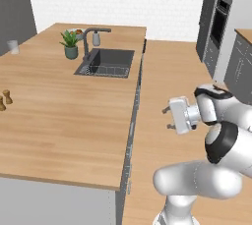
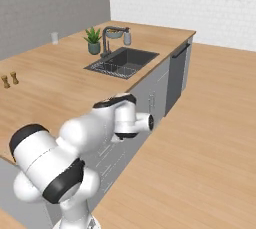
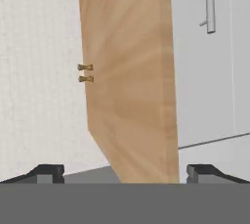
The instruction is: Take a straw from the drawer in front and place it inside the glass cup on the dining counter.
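Observation:
The dining counter (image 1: 64,121) has a light-wood top and a dark inset sink (image 1: 106,63). The glass cup (image 1: 13,46) stands at its far left edge, also seen as a small clear cup (image 2: 54,37) near the wall. My gripper (image 1: 167,119) hovers beside the counter's grey side, pointing at it, open and holding nothing. In the hand view, which is rolled sideways, its fingertips (image 3: 49,171) stand wide apart before a shut grey drawer front (image 3: 205,71) with a bar handle (image 3: 210,3). The straw is hidden.
A potted plant (image 1: 71,44), a faucet (image 1: 88,40) and a grey soap bottle (image 1: 96,37) stand by the sink. Two small wooden shakers (image 1: 5,99) sit on the left of the counter. Dark tall cabinets (image 1: 216,17) line the far right beyond a wood floor (image 1: 167,71).

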Tool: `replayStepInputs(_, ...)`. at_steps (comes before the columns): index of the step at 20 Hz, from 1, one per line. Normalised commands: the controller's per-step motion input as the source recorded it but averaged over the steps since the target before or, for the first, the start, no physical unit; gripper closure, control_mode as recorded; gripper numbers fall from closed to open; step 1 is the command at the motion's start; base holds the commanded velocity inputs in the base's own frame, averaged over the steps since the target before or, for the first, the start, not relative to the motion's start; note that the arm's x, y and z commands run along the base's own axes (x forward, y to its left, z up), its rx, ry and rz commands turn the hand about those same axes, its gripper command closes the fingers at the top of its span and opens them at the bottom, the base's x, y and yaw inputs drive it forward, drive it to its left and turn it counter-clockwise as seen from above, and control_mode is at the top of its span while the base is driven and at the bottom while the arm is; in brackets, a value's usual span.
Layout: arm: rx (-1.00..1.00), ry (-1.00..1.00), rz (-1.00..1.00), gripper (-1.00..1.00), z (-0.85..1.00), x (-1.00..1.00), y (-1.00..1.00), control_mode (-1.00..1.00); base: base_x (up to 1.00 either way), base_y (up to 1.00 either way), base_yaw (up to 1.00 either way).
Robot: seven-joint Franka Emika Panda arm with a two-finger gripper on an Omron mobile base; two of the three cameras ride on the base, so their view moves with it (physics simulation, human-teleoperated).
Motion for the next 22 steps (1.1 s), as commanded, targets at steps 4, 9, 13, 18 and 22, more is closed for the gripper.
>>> replayStepInputs(4, 0.31, 0.00, 0.01, -1.00, -0.76, 0.64, 0.08, -1.00, 0.00, 0.00, 0.00)
replayStepInputs(9, 0.23, 0.00, 0.00, -1.00, -0.70, 0.51, 0.16, -1.00, 0.00, 0.00, 0.00)
replayStepInputs(13, 0.06, -0.04, 0.02, -1.00, -0.51, 0.37, 0.08, -1.00, 0.00, 0.00, 0.00)
replayStepInputs(18, 0.00, -0.09, 0.04, -1.00, -0.35, 0.47, 0.12, -1.00, 0.00, 0.00, 0.00)
replayStepInputs(22, -0.04, -0.07, 0.02, -1.00, -0.23, 0.60, 0.21, -1.00, 0.00, 0.00, 0.00)
